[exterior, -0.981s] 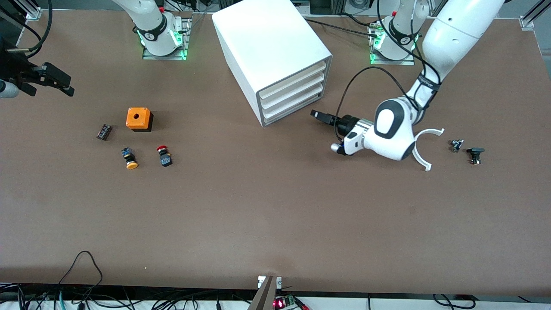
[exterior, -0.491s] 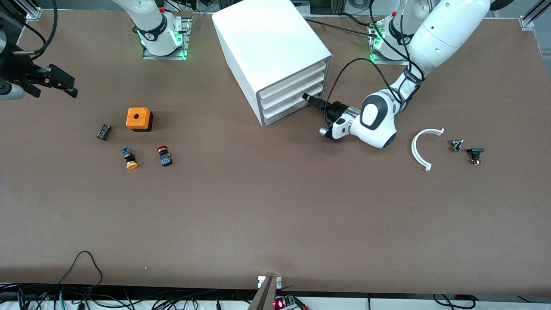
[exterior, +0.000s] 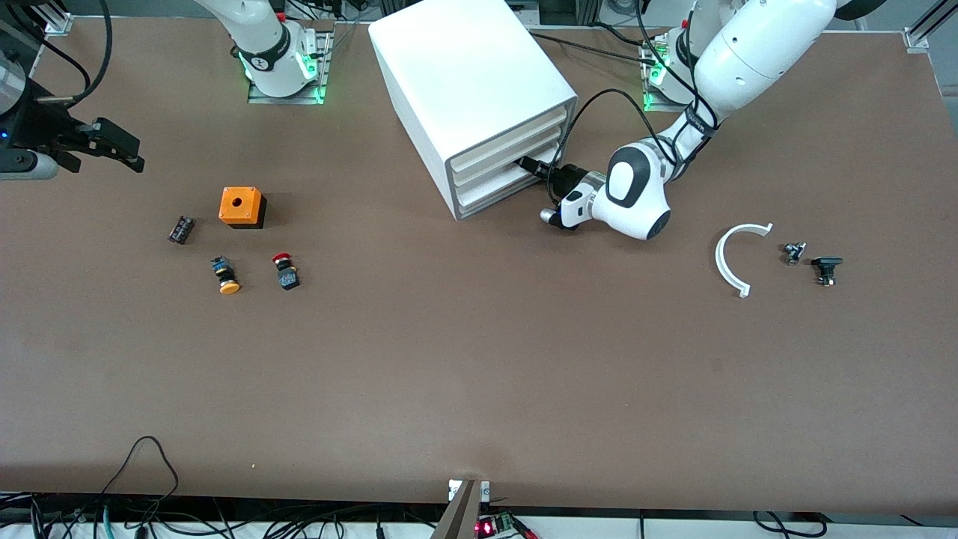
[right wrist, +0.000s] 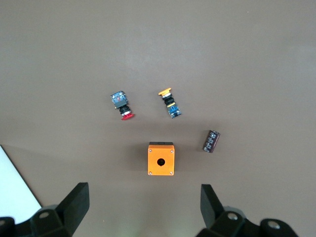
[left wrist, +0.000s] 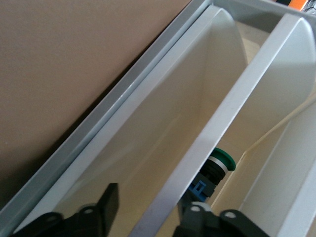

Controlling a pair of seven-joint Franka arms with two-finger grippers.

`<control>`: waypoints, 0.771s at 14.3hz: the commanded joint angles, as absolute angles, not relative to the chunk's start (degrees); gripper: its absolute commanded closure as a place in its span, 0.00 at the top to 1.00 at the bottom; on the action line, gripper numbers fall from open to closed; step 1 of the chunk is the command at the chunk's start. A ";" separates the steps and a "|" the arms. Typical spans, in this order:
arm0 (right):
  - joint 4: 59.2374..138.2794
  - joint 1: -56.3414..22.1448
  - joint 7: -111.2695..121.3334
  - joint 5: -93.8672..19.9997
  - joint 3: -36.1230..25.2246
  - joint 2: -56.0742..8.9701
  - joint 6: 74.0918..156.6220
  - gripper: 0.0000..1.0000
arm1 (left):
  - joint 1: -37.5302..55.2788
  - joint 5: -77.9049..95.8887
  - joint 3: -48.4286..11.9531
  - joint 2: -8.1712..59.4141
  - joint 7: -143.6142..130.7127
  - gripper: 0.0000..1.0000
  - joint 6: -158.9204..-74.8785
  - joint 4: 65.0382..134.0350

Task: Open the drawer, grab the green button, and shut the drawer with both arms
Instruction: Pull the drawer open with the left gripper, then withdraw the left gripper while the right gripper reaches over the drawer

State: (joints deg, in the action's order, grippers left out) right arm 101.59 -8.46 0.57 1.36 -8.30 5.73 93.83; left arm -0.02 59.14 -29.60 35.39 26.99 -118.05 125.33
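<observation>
Front view: left gripper (exterior: 528,164) at the cabinet (exterior: 471,97) front, fingertips at the drawer (exterior: 503,186) fronts. Right gripper (exterior: 112,142) waits over the table's (exterior: 479,359) right-arm end. Left wrist view: fingers (left wrist: 107,205) apart, straddling a drawer's front lip; green-capped button (left wrist: 216,170) lies inside. Right wrist view: fingers (right wrist: 76,201) apart above the orange box (right wrist: 161,158).

No text, label, brand, number or sign can be read on anything in these views: the cabinet (exterior: 471,90) is plain white, the orange box (exterior: 242,206) beside it toward the right arm's end shows only a round hole, and the marks on the arm bases are too small to tell
</observation>
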 commanded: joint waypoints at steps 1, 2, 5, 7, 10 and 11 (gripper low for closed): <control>101.34 -8.53 0.35 0.88 -8.26 5.10 94.39 1.00 | -3.15 60.38 -28.66 33.84 28.21 0.00 -118.92 125.25; 101.25 -8.53 0.44 0.88 -8.26 4.66 94.57 1.00 | -4.03 60.03 -27.00 33.75 28.30 0.00 -119.26 123.50; 100.55 -8.61 0.35 0.79 -8.17 2.38 94.75 1.00 | -6.15 59.59 -22.86 33.66 28.22 0.00 -121.46 118.41; 100.46 -8.61 0.35 0.62 -8.17 0.80 95.36 1.00 | -6.50 59.59 -21.19 33.84 28.39 0.00 -121.64 116.20; 99.23 -10.98 0.35 0.62 -8.17 -3.24 97.46 1.00 | -7.90 59.77 -20.65 32.62 28.39 1.00 -121.73 115.40; 98.53 -11.94 0.35 0.62 -8.17 -4.73 97.56 1.00 | -8.17 59.77 -20.65 31.56 28.39 1.00 -121.73 115.40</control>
